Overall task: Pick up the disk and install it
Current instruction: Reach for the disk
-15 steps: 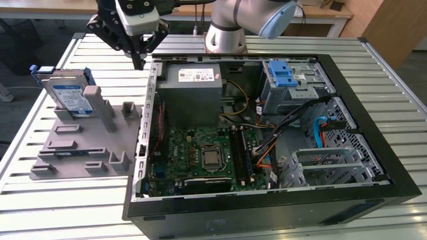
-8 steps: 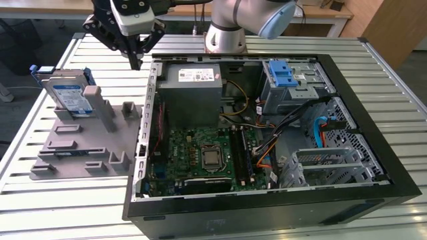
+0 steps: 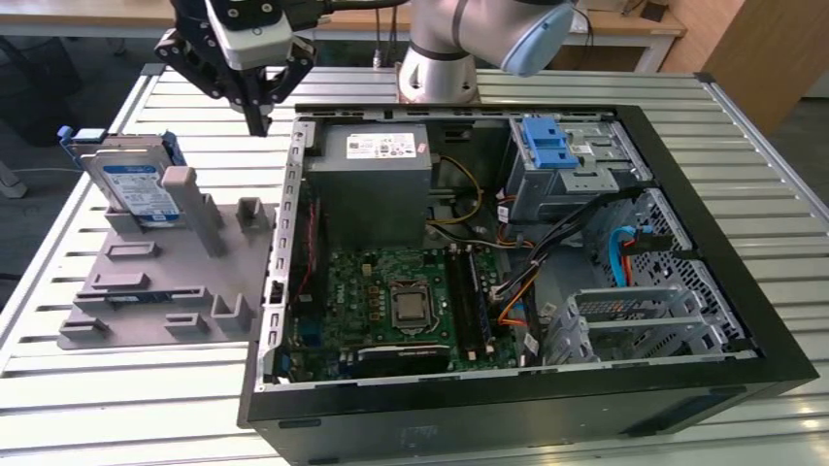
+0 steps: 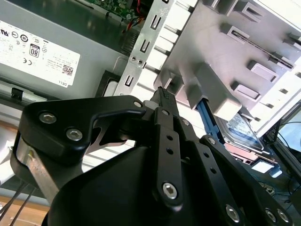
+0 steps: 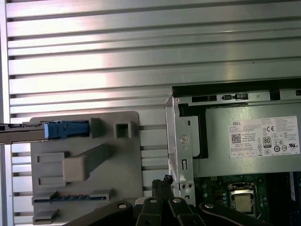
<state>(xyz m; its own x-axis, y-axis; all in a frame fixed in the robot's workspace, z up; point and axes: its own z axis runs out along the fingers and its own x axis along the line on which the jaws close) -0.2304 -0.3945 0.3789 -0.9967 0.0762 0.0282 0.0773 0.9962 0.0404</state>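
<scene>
The disk (image 3: 136,189) stands on edge in a slot of the grey holder plate (image 3: 155,291), at the exterior view's left, its blue-and-white label facing the camera. The first wrist view shows the disk (image 5: 21,133) edge-on with its blue side rail (image 5: 66,129). In the second wrist view the disk (image 4: 242,129) leans behind the holder's posts. My gripper (image 3: 259,121) hangs above the table between the holder and the computer case's corner, to the right of the disk and apart from it. Its fingertips (image 4: 163,96) (image 5: 164,181) meet, shut on nothing.
An open computer case (image 3: 725,388) lies on the slatted metal table (image 3: 130,408). Inside it are a grey power supply (image 3: 376,160), a motherboard (image 3: 395,306), cables and a drive cage with a blue latch (image 3: 550,146). The arm's base (image 3: 441,73) stands behind the case.
</scene>
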